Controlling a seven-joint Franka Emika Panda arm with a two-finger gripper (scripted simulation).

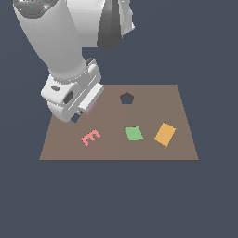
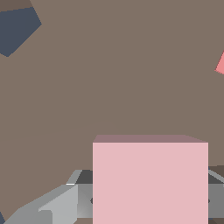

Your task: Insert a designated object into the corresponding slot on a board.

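Observation:
The brown board (image 1: pixel 181 139) lies flat. My gripper (image 1: pixel 76 116) hangs low over the part of the board at the exterior view's left. It is shut on the pale pink square block (image 2: pixel 150 181), which fills the space between the grey fingers (image 2: pixel 57 205) in the wrist view. In the exterior view the arm hides the block almost entirely. The tilted square slot shows in part just below the gripper in the exterior view. A dark cut-out (image 2: pixel 17 28) is cut off at the wrist view's edge. It looks like the pentagon hole (image 1: pixel 126 98).
On the board lie a salmon E-shaped piece (image 1: pixel 91 137), a green tile (image 1: pixel 134 134) and an orange tile (image 1: pixel 165 134). A salmon corner (image 2: pixel 221 65) shows at the wrist view's edge. The big white arm (image 1: pixel 60 46) rises on the exterior view's left.

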